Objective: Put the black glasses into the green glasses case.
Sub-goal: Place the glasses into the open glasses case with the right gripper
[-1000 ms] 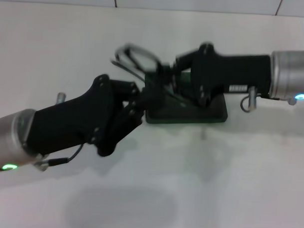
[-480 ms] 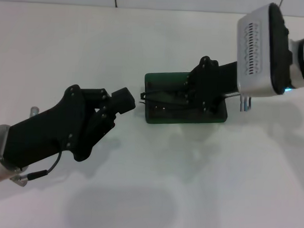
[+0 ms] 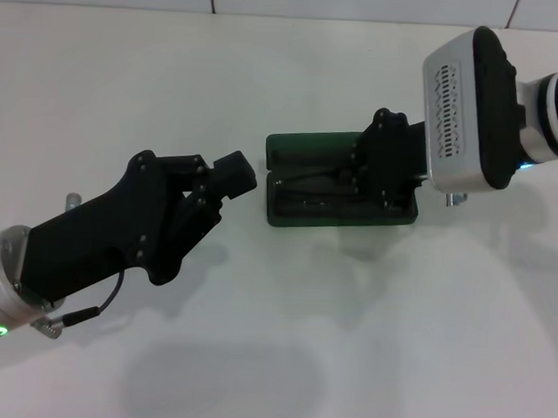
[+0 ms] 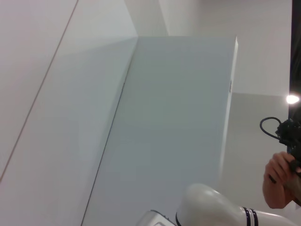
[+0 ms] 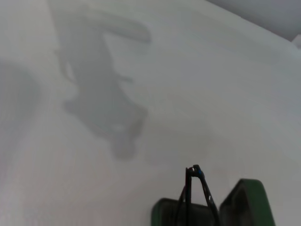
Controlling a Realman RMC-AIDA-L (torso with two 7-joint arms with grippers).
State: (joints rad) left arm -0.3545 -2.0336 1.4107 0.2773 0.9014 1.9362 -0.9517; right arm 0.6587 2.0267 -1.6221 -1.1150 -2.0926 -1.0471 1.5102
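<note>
The green glasses case (image 3: 302,213) lies open at the table's middle, and its rim shows in the right wrist view (image 5: 162,212). The black glasses (image 3: 308,176) lie in the case as a thin dark line. Their wire frame rises from the case in the right wrist view (image 5: 195,186). My right gripper (image 3: 358,175) reaches down into the right half of the case and is shut on the glasses. My left gripper (image 3: 239,174) hangs just left of the case, apart from it and empty.
The white table (image 3: 284,338) carries shadows of both arms. The right arm's white wrist housing (image 3: 466,105) stands above the case's right end. The left wrist view points away from the table at a wall panel (image 4: 178,117) and a person's hand (image 4: 277,183).
A second ago my right gripper held the glasses above the case. The glasses have since gone down into the case. My left gripper has drawn back left; the right wrist has turned.
</note>
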